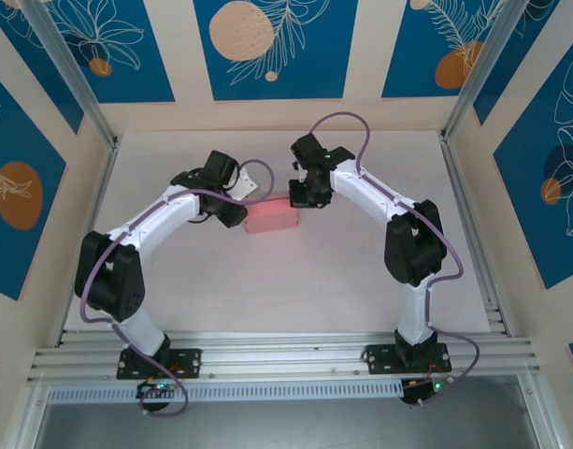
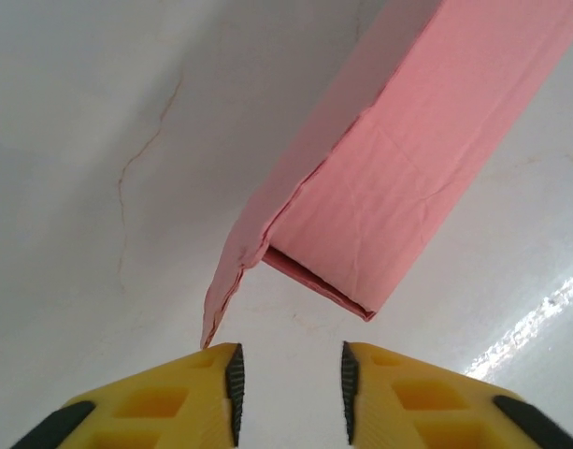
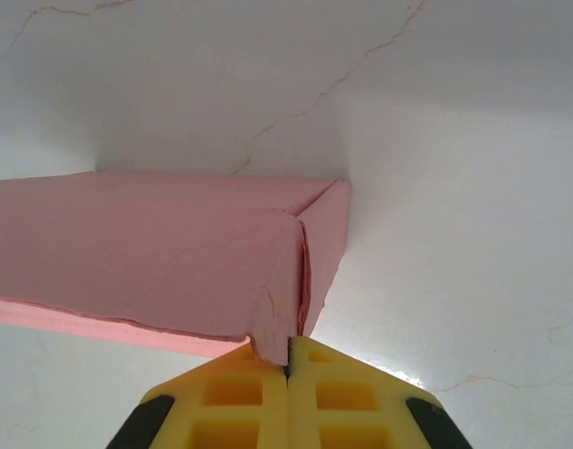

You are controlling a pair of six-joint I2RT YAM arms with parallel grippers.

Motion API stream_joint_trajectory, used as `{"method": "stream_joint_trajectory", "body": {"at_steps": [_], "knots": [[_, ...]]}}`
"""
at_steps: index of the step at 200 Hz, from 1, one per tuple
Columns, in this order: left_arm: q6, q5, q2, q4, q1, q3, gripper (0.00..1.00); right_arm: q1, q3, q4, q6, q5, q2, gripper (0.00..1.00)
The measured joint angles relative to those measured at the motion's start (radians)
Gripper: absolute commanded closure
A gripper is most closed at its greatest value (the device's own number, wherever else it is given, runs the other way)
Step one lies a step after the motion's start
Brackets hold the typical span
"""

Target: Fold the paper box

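Where the top view leaves it unclear, I confirm by wrist: right gripper (image 3: 288,363) jaws clamped on the paper box (image 3: 146,253) flap; left gripper (image 2: 288,379) jaws apart.

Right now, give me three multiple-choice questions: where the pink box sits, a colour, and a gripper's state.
1. Where is the pink rectangular paper box?
A. On the white table, between the left gripper and right gripper.
B. At the table's near edge.
C. Lifted off the table.
2. What colour are the left gripper's fingers?
A. Blue.
B. Yellow.
C. Green.
3. How is the left gripper?
A. Shut on the box.
B. Shut, empty.
C. Open.
Answers: 1 A, the top view shows it lying between them; 2 B, the left wrist view shows yellow fingers; 3 C, a gap separates its fingers, with nothing inside.
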State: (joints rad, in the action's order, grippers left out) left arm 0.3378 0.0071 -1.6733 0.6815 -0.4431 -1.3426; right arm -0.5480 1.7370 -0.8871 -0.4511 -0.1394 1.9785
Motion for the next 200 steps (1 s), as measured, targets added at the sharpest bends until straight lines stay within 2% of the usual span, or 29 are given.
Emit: {"method": "stream_joint_trajectory", "body": {"at_steps": [17, 27, 33, 63, 91, 182, 200], "knots": [[0.0, -0.017, 0.0, -0.01, 0.0, 0.0, 0.63, 0.0, 0.002, 0.001, 0.0, 0.0, 0.002, 1.0], [0.0, -0.035, 0.0, -0.014, 0.0, 0.0, 0.49, 0.0, 0.002, 0.001, 0.0, 0.0, 0.002, 1.0], [0.001, -0.046, 0.0, -0.015, 0.0, 0.0, 0.47, 0.0, 0.002, 0.001, 0.0, 0.0, 0.002, 1.0], [-0.015, -0.084, 0.004, -0.027, 0.001, 0.0, 0.48, 0.0, 0.002, 0.001, 0.0, 0.0, 0.002, 1.0], [-0.013, -0.091, 0.005, -0.031, 0.007, -0.003, 0.58, 0.0, 0.002, 0.0, 0.0, 0.0, 0.002, 1.0], [0.001, -0.043, -0.033, -0.036, 0.023, -0.052, 0.8, -0.006, 0.005, 0.0, 0.0, 0.0, 0.002, 1.0], [0.002, -0.04, -0.036, -0.034, 0.023, -0.053, 0.9, -0.009, 0.007, -0.001, 0.0, 0.0, 0.002, 1.0]]}}
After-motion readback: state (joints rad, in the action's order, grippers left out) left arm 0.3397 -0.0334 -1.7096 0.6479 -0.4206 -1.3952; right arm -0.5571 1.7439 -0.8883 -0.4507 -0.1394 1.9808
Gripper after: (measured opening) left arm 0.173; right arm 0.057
